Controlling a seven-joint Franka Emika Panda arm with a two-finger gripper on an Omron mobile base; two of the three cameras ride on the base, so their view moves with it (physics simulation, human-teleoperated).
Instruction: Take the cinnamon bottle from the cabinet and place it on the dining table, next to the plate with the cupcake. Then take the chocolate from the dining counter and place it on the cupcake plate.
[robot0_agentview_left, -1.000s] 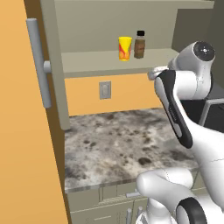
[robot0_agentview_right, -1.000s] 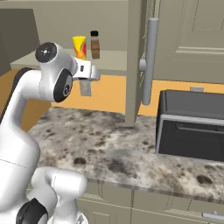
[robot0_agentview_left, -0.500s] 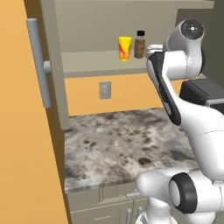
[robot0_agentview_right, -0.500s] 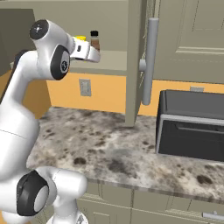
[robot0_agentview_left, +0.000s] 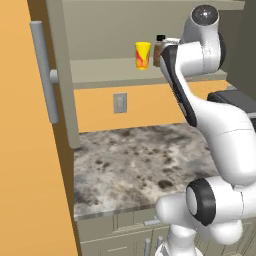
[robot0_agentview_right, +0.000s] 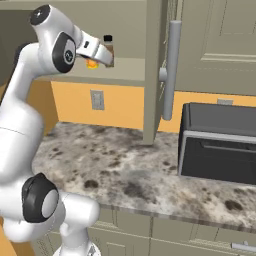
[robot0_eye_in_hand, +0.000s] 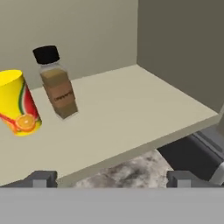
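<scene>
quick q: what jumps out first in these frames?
The white arm reaching up to the open cabinet, its gripper open just short of the shelf edge. On the shelf stand a yellow cup with a fruit print and, right beside it, the brown cinnamon bottle with a black cap. Below, a speckled granite counter with a dark microwave.

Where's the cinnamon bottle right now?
The cinnamon bottle stands upright on the open cabinet shelf, just right of the yellow cup in the hand view, ahead of the open gripper and left of its centre line.
</scene>
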